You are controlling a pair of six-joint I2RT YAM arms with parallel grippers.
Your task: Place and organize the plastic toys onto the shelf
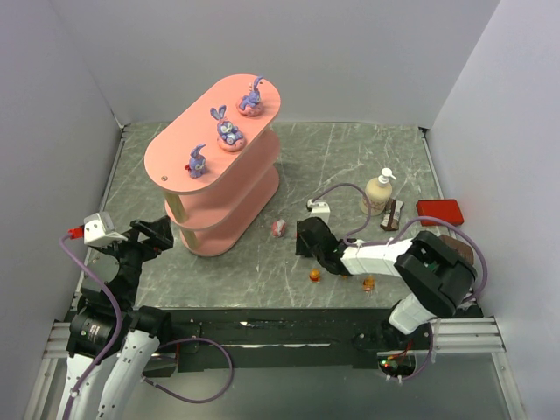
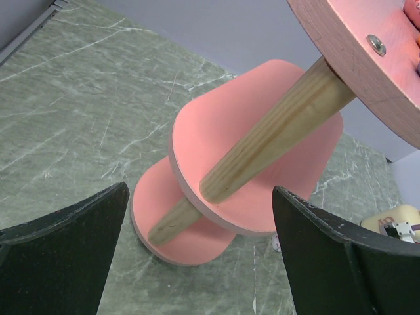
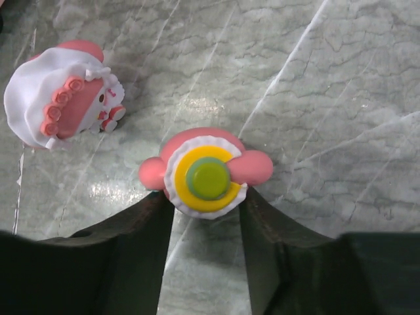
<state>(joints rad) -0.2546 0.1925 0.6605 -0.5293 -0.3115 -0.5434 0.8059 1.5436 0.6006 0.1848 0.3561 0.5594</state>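
The shelf (image 1: 175,162) stands at the left middle, with three purple bunnies (image 1: 227,131) on its top board. My left gripper (image 1: 157,232) is open and empty beside the shelf's near end; its wrist view looks past the posts at the lower boards (image 2: 262,131). My right gripper (image 1: 303,238) is low on the table, its fingertips closing on a pink toy (image 3: 207,172) with a yellow and green top. A pink-and-white egg-like toy (image 3: 59,98) lies on its side just left of it, also seen from above (image 1: 278,228). Three tiny orange toys (image 1: 315,275) lie by the right arm.
A cream pump bottle (image 1: 378,191) and a small brown object (image 1: 391,213) stand right of centre. A flat red box (image 1: 439,211) lies at the right edge. One orange toy (image 1: 368,283) lies near the table's front edge.
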